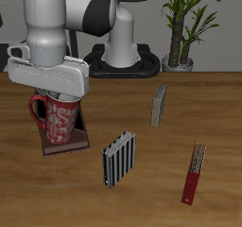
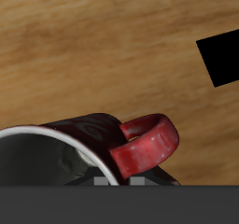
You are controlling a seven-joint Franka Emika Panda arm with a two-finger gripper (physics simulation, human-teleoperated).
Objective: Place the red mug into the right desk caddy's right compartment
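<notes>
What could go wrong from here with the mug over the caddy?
1. The red mug hangs in the gripper above the right desk caddy, whose cell looks barely wider than the mug; a small offset could land it on a wall.
2. The mug's handle juts sideways and may catch a divider.
3. The grip itself is only partly in view, so slip on descent can't be ruled out.

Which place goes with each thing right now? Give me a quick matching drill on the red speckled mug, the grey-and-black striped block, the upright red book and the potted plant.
Things:
1. red speckled mug
2. grey-and-black striped block
3. upright red book
4. potted plant

Places:
A. at the table's back, beside the robot's base
B. nearest the table's front edge
C. under the gripper, over the dark maroon-brown caddy
D. between the caddy and the book

Pairs: 1-C, 2-D, 3-B, 4-A
</notes>
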